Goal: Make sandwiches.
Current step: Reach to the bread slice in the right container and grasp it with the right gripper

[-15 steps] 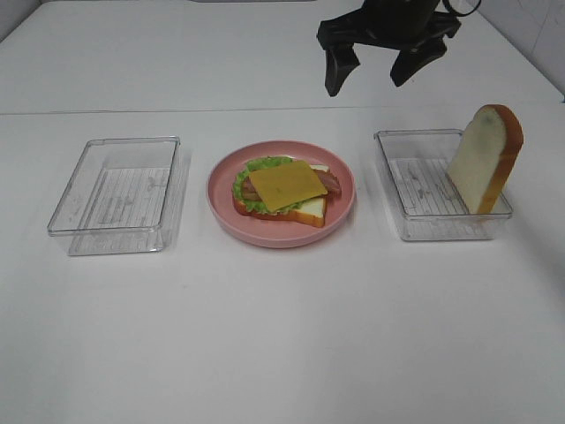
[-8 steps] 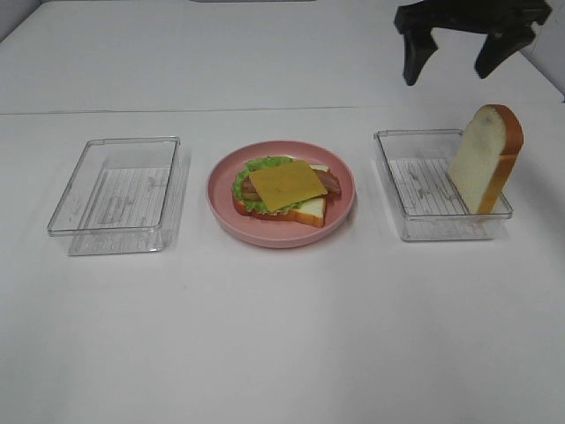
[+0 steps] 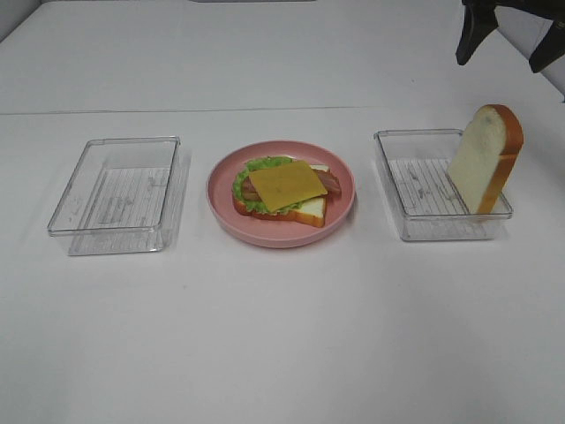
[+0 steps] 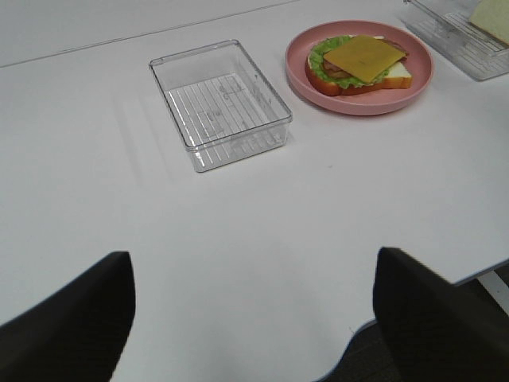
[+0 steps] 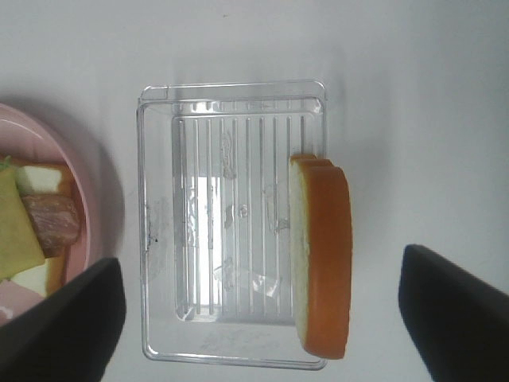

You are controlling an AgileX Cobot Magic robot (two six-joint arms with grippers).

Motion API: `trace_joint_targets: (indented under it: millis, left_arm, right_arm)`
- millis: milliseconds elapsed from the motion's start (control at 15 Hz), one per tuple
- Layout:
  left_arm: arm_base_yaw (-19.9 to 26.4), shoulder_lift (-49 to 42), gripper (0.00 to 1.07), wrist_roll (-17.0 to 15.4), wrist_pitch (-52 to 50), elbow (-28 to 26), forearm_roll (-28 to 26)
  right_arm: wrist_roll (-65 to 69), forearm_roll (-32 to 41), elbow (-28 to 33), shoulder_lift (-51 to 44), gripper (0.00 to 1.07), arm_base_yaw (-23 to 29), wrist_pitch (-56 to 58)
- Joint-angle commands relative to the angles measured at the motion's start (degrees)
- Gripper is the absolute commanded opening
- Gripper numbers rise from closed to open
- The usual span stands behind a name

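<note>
An open-faced sandwich lies on the round pink plate: bread, green lettuce, bacon and a yellow cheese square on top. A second bread slice with orange-brown crust leans upright against the right wall of the right clear tray. My right gripper hangs open high above that tray, and its wrist view looks straight down on the bread slice. My left gripper is open and empty, high over the table's near left part, well short of the sandwich.
An empty clear tray stands left of the plate, also seen in the left wrist view as the tray. The table's front edge runs close to the left gripper. A seam crosses the white table behind the trays.
My right gripper has travelled to the right, from behind the plate to above the right tray, still open. The sandwich, bread slice and trays have not moved.
</note>
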Motion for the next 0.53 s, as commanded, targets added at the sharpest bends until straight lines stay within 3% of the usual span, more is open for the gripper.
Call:
trace_joint_targets:
  millis: [67, 267, 533]
  left_arm:
    - [-0.2, -1.3, 0.78, -0.1, -0.5, 0.1, -0.4]
    - [-0.2, -1.3, 0.78, -0.1, -0.5, 0.1, -0.4]
    - [-0.2, -1.3, 0.78, -0.1, -0.5, 0.1, -0.4]
  right_arm:
    - [-2.0, 0.7, 3.8, -0.3, 0.88, -0.5, 4.3]
    - [-2.9, 1.1, 8.8, -0.2, 0.88, -0.5, 2.6]
    - [-2.9, 1.1, 8.9, 3.0, 0.87, -0.5, 1.4]
